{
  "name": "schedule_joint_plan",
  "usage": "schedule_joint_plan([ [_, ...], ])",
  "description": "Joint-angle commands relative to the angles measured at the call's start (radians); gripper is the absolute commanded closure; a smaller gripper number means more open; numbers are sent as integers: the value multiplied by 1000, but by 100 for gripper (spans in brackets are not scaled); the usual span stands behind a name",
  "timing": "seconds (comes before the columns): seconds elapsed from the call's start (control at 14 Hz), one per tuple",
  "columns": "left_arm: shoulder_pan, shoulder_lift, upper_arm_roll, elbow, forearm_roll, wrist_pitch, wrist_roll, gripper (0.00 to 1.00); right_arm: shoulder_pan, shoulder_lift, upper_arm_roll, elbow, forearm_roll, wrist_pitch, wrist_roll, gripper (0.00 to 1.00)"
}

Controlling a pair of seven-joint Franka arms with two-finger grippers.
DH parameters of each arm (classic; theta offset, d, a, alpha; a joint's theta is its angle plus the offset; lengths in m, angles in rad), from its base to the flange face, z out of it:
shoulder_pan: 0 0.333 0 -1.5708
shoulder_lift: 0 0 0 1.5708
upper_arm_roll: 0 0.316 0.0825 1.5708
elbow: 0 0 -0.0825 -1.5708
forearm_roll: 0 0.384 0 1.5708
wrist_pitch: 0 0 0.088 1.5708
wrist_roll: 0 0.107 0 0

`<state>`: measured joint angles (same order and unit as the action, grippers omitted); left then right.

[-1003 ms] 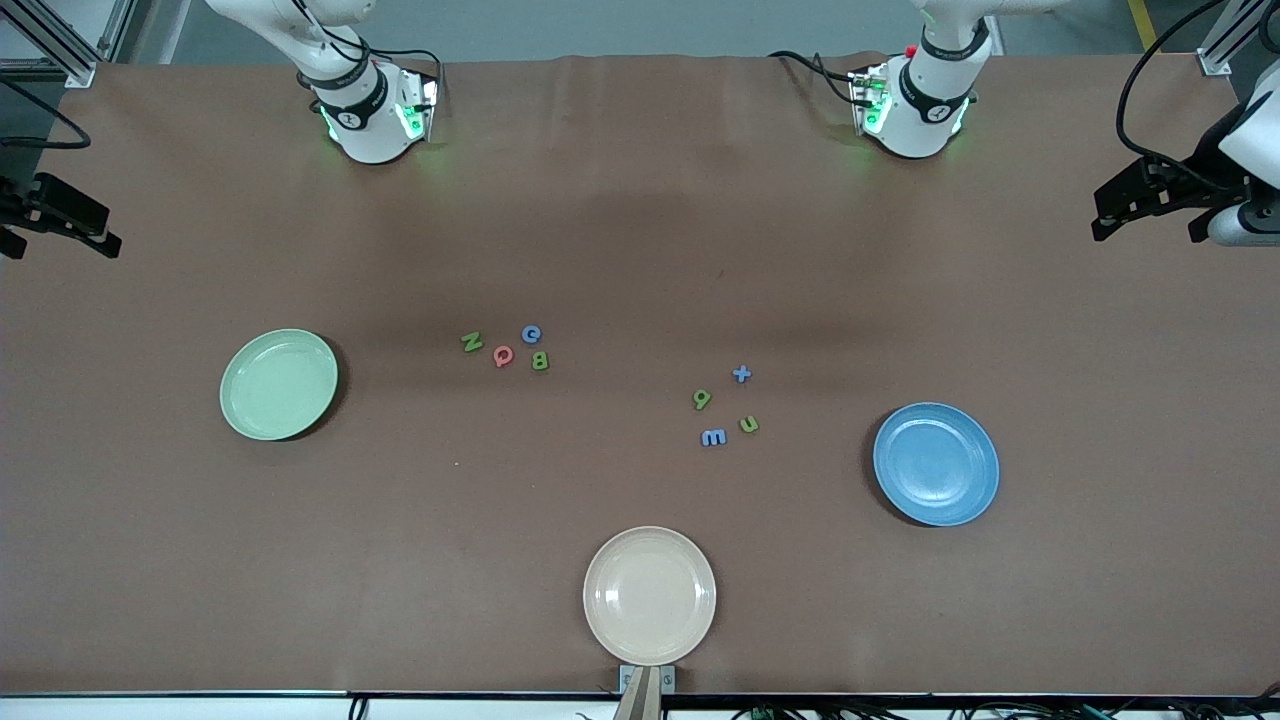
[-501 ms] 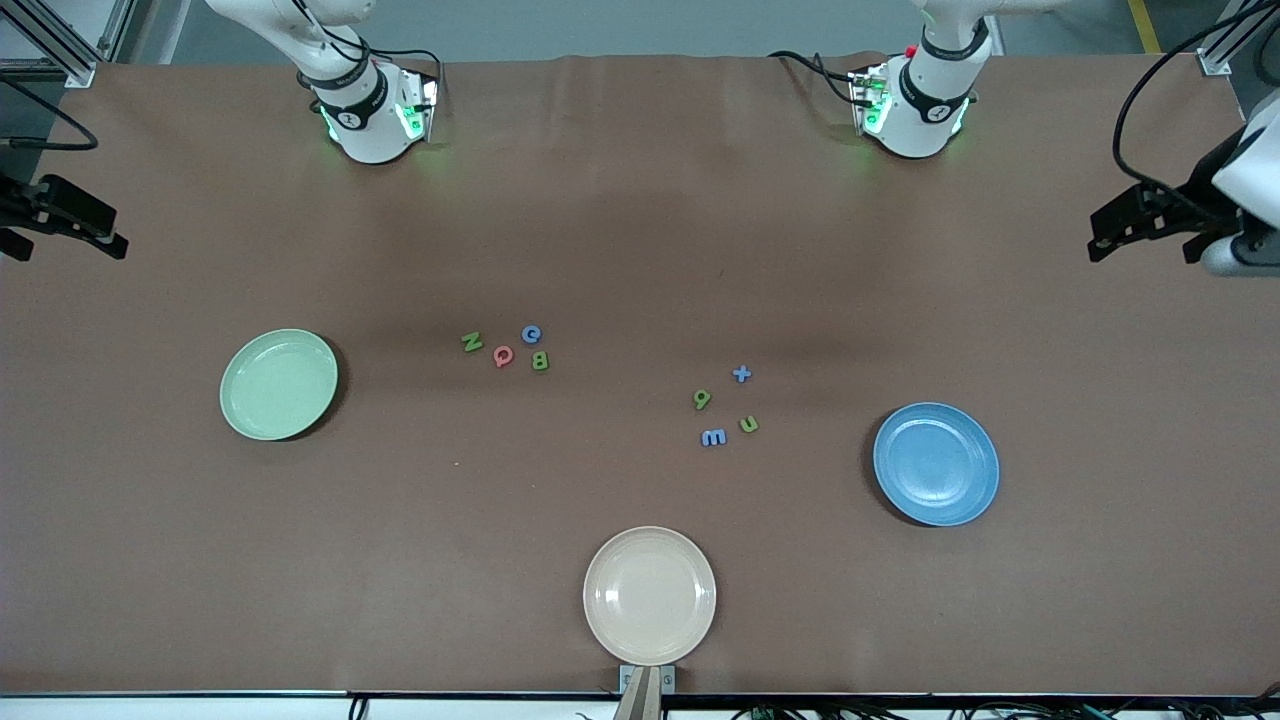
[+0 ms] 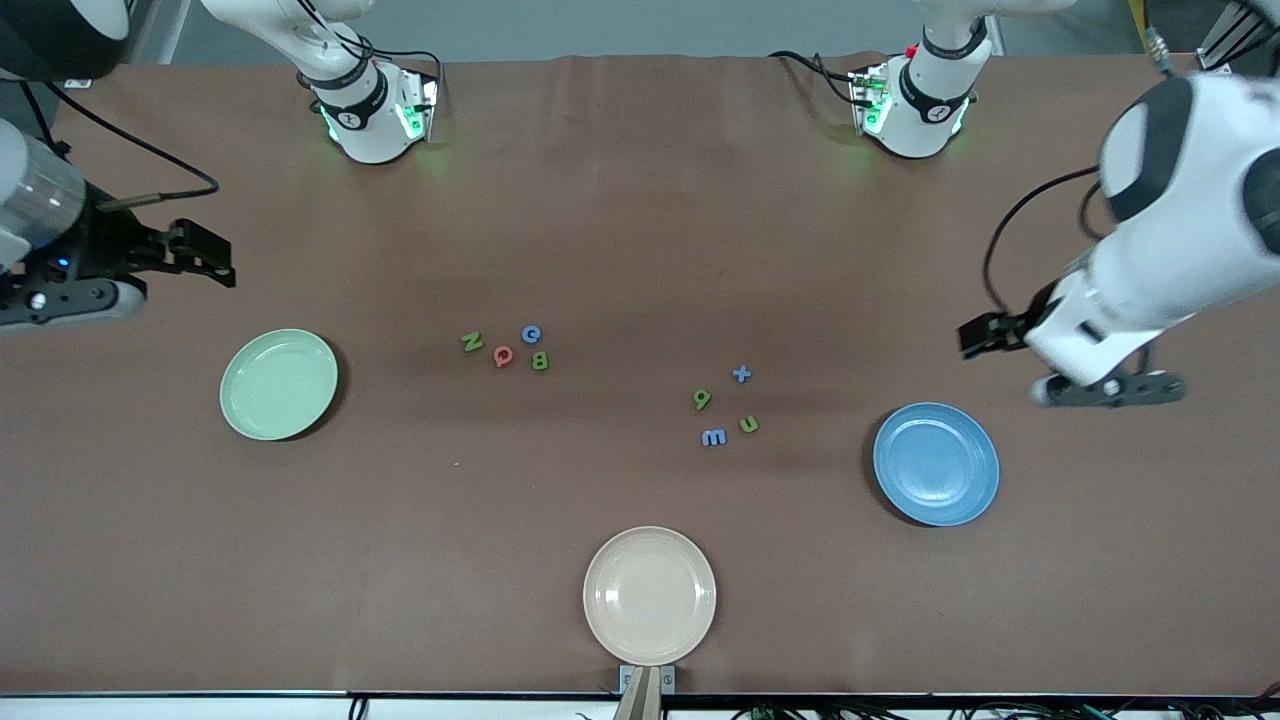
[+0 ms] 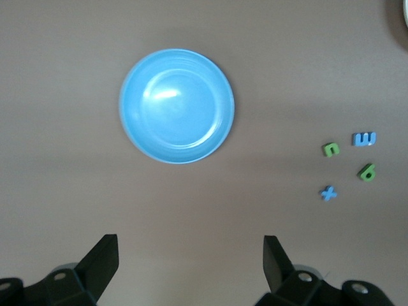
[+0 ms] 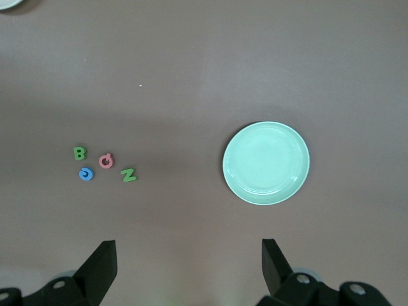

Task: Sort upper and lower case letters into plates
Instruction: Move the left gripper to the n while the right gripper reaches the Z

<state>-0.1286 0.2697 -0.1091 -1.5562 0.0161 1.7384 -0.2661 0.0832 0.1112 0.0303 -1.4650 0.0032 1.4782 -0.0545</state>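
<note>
Both jaws wide open, empty, left gripper (image 4: 190,255) above table near blue plate (image 4: 176,106), letters (image 4: 348,164) apart

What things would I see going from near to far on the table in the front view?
cream plate → blue plate → blue m → green plate → blue t → blue G
</note>
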Motion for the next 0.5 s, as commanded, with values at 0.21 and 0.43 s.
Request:
schedule_joint_plan([
  [0.21,-115,183,3,8,13,180,-224,0,75,59,-4,-104,0,57,7,0],
  [0.43,-164,279,2,16,12,269,-413,0,84,9,-3,-358,59,231,16,0],
])
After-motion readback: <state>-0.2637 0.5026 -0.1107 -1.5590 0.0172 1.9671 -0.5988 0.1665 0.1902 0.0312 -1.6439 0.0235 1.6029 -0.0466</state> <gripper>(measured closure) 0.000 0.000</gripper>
